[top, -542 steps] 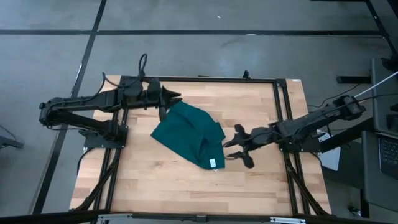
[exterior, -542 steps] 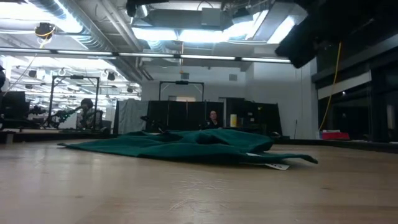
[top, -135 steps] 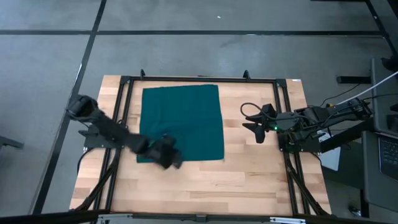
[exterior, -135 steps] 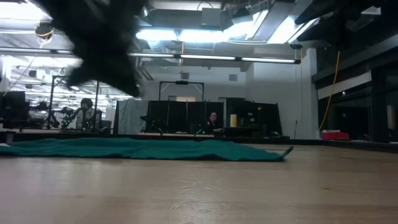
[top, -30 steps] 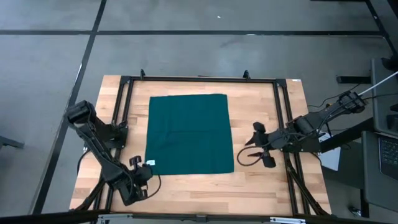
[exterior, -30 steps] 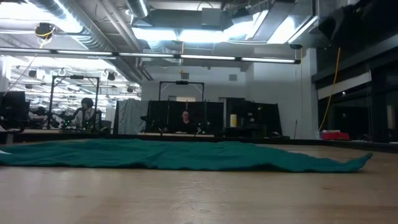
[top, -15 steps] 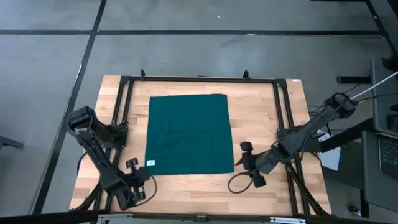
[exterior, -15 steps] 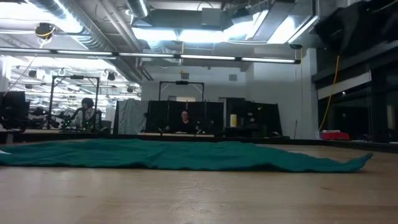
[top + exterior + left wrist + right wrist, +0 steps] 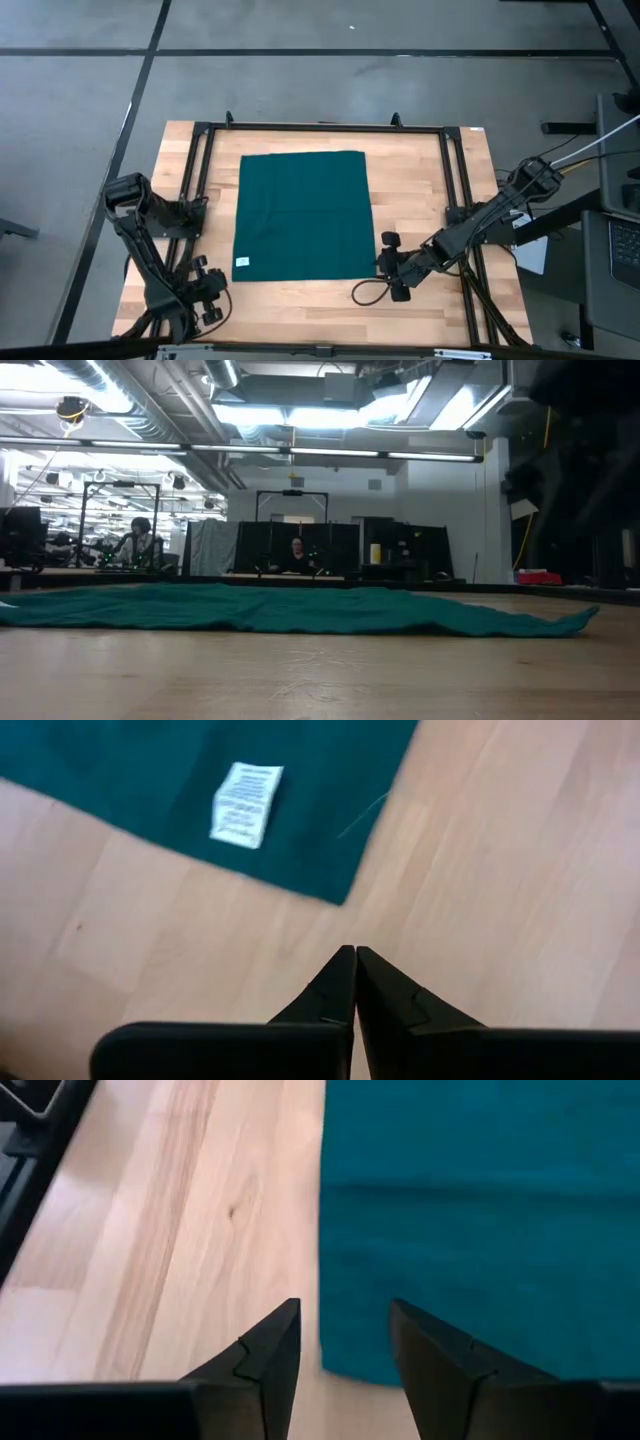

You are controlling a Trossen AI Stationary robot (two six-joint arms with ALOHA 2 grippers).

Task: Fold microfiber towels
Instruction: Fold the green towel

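The towel (image 9: 303, 215) lies spread flat in the table's (image 9: 330, 305) middle as before, while the right gripper (image 9: 388, 268), jaws spread, has moved to its near right corner and the left gripper (image 9: 205, 291), jaws pressed together, has drawn back, so folding can start

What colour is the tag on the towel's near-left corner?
White, with fine dark print, on the dark teal-green towel. The tag shows best in the left wrist view.

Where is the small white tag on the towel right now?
In the high view, the small white tag lies face up at the near-left corner of the flat dark teal-green microfiber towel, with the left end effector just off that corner, over bare table.
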